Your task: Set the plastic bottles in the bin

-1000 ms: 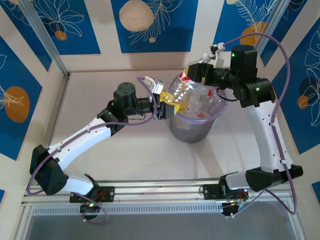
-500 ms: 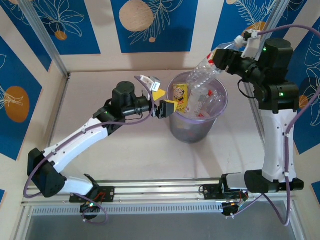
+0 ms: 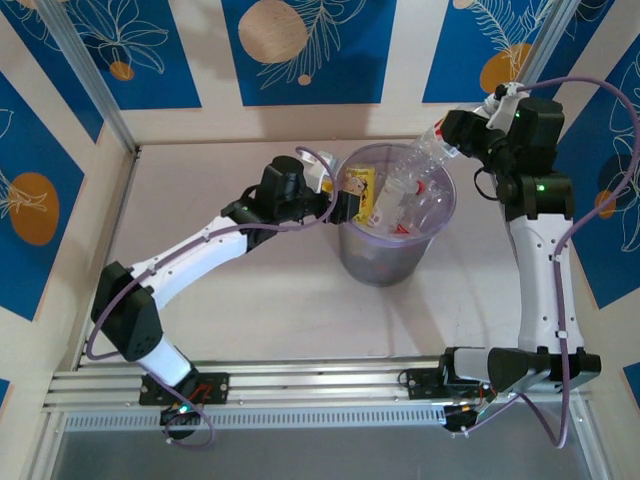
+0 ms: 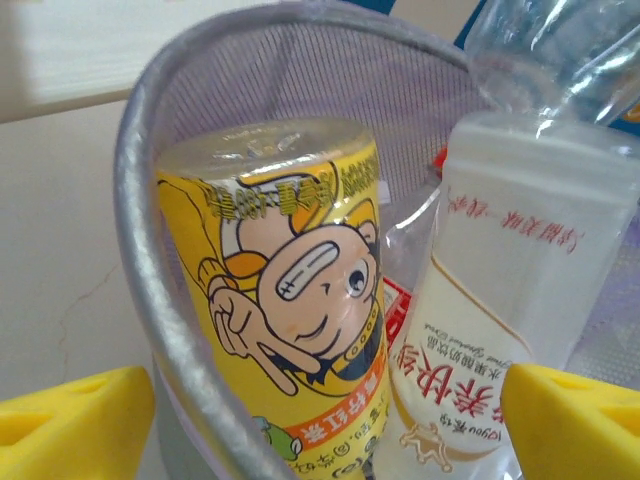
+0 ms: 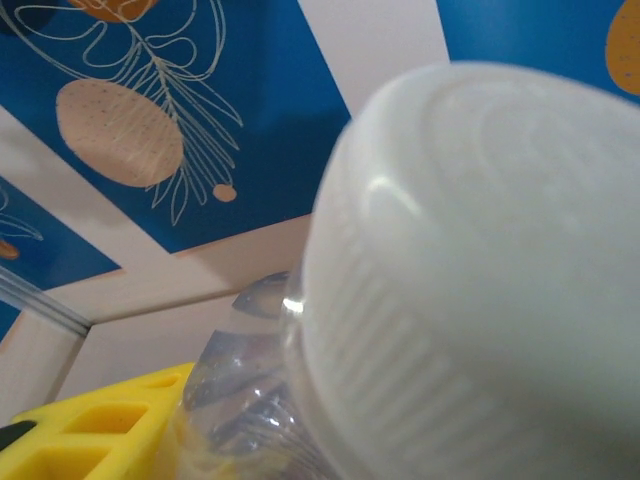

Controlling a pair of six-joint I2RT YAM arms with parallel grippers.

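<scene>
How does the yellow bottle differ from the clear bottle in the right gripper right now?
The yellow bottle sits loose inside the bin, against its left wall; the clear bottle is gripped by the right gripper, slanting over the far right rim. The yellow bottle wears a yellow cartoon label; the clear bottle is see-through with a white cap. Both are plastic bottles.

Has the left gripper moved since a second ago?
Yes. The left gripper has moved lower, up against the left rim of the bin.
</scene>
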